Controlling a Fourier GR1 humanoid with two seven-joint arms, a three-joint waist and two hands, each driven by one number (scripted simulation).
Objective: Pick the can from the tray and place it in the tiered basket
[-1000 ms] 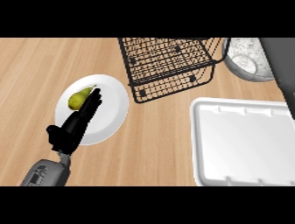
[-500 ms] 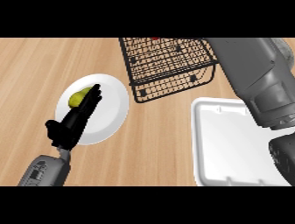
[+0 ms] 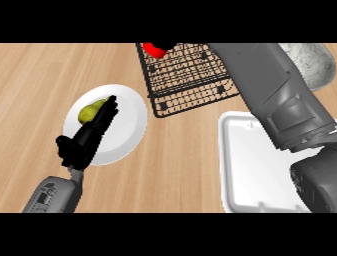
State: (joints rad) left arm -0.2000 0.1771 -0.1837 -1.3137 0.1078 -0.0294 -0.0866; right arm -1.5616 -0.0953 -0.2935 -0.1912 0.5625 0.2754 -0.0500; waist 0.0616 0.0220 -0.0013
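Basket: black wire, at the counter's far side, its near edge tilted up to the right. Landmark for all that follows.

Can: red, only a small part showing, at the basket's far-left corner, inside or just above the wire (cannot tell which).

Right arm: grey, reaches from the lower right across the basket's right side towards the far edge; its hand is hidden, so the fingers' state cannot be told.

Tray: white, near-right of the basket, largely covered by the arm.

Plate: white, near-left of the basket, bare wood between them.

Pear: yellow-green, on the plate's far-left part.

Left hand: black, fingers straight and together, lying over the plate, tips beside the pear.

Bowl: speckled grey, right of the basket.

Open wood lies left of the plate.
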